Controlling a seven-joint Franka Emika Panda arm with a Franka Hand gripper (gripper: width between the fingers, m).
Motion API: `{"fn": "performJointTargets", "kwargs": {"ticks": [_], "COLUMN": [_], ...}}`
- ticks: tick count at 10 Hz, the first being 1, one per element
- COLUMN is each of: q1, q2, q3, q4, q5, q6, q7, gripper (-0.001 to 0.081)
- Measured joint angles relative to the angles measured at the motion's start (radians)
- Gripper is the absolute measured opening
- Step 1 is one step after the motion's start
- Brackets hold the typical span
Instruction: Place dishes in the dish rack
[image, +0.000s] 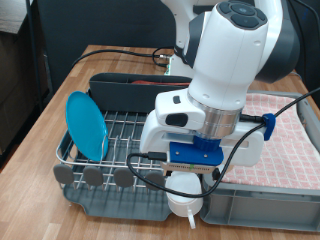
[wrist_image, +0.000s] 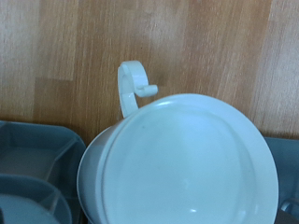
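My gripper (image: 186, 188) hangs over the front right corner of the dish rack (image: 128, 132), open over the small white mug (image: 183, 207), which is just below it. In the wrist view the mug (wrist_image: 182, 163) fills most of the picture, base up, with its handle (wrist_image: 133, 82) over the wooden table; my fingers are hidden there. The light-blue plate (image: 86, 125) stands on edge in the wire grid at the exterior view's left. The wooden spoon is out of view.
The grey bin lined with pink checked cloth (image: 290, 125) sits right of the rack. The rack's tall back compartment (image: 120, 84) and row of round tabs (image: 95, 176) show. Dark grey tray parts (wrist_image: 28, 154) lie beside the mug. Cables hang from the arm.
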Motion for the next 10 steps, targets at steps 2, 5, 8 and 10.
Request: {"fn": "performJointTargets", "kwargs": {"ticks": [2, 5, 8, 10], "q1": [0.009, 0.038, 0.075, 0.1], "q2": [-0.011, -0.064, -0.128, -0.163], "q3": [0.0, -0.012, -0.021, -0.024], "q4": [0.03, 0.043, 0.051, 0.069], "q5": [-0.013, -0.077, -0.148, -0.181], "q6": [-0.057, -0.092, -0.121, -0.161], "q7": [-0.002, 0.003, 0.02, 0.029], "gripper": [0.08, 0.0803, 0.0803, 0.0803]}}
